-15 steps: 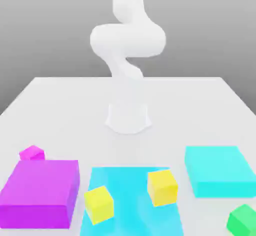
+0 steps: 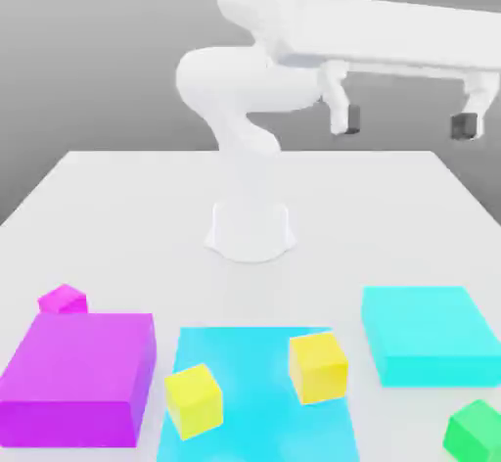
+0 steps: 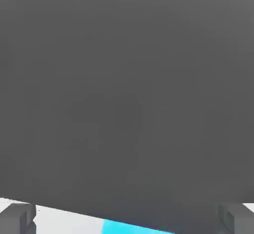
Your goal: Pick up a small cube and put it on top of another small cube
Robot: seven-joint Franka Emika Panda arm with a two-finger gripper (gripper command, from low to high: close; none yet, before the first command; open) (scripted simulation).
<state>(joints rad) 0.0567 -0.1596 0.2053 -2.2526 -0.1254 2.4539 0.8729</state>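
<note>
Jaws point(image 2: 408, 125) wide open, nothing gripped, up high on the ext. view's right, well above table point(image 2: 323, 240). Green cube point(image 2: 477, 435) on table, near the edge closest to the ext. cam, toward its R corner, cut off by frame. Magenta cube point(image 2: 64, 300) toward table's L edge, partly hidden behind big magenta block point(image 2: 83, 367).

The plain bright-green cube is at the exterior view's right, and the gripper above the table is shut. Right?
Not quite: the exterior view shows the gripper open, its two fingers wide apart. The plain bright-green cube is indeed at that view's right.
</note>
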